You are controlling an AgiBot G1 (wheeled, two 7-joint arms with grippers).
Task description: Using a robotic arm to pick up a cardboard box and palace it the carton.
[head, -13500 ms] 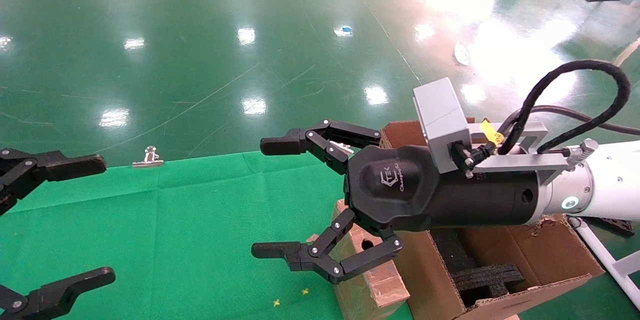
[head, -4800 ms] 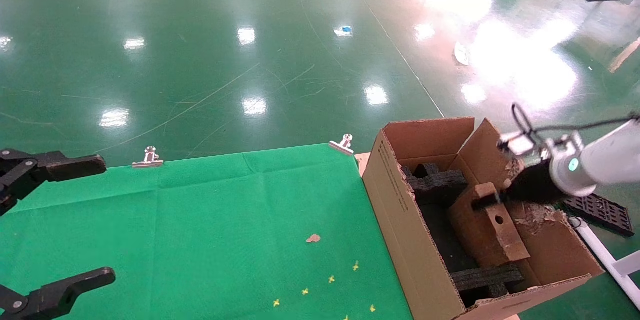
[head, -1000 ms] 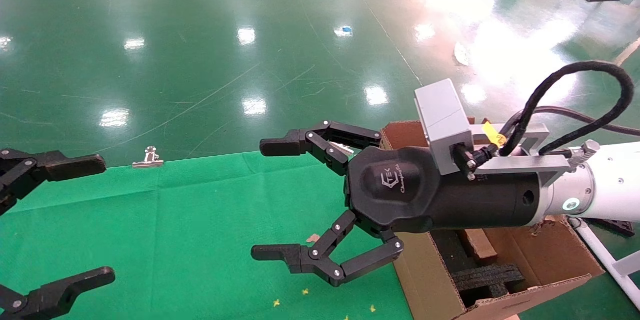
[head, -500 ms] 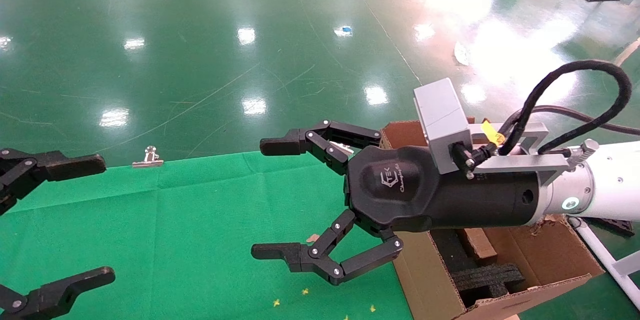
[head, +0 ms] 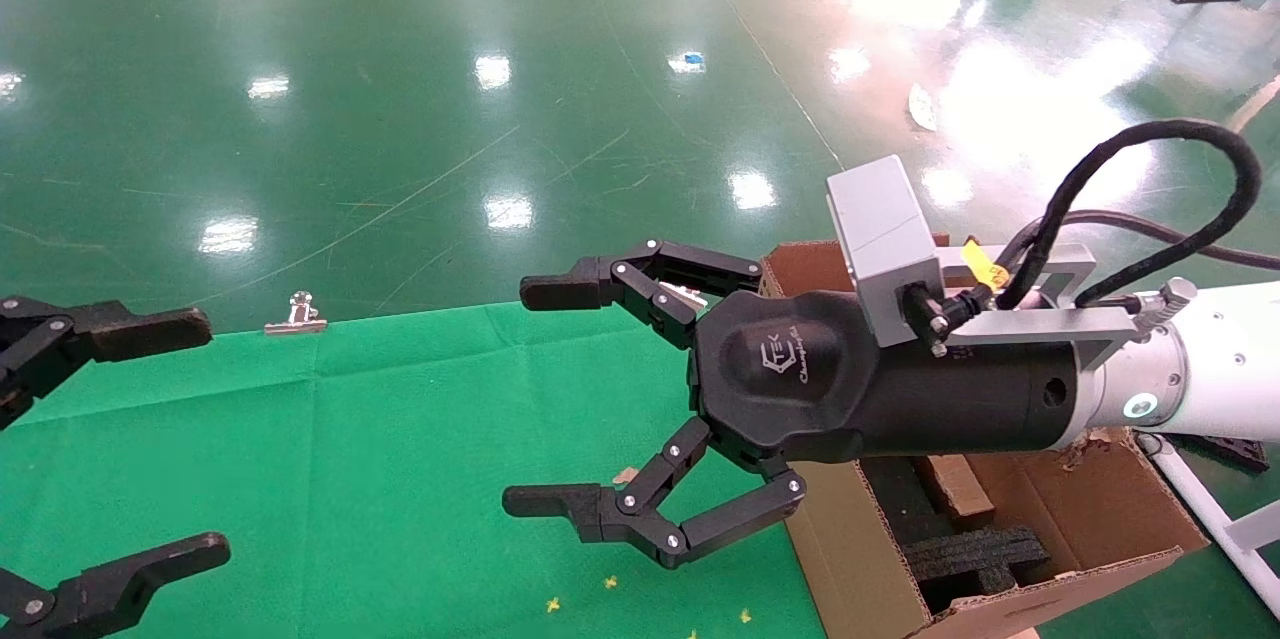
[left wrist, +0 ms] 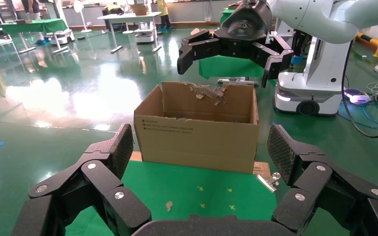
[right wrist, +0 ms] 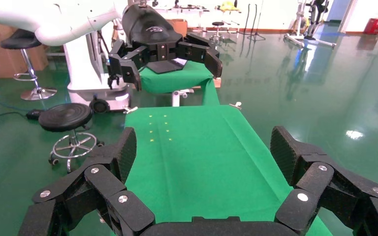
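Brown and scuffed, the cardboard box [head: 955,487] lies inside the carton [head: 860,569], beside black foam inserts [head: 975,552], mostly hidden by the robotic arm [head: 1190,379]. The carton stands at the right edge of the green-clothed counter [head: 350,459]. The right tool [head: 545,394] hangs spread wide and empty above the cloth, near the carton. The left tool [head: 130,439], also spread open, holds nothing at the counter's left edge.
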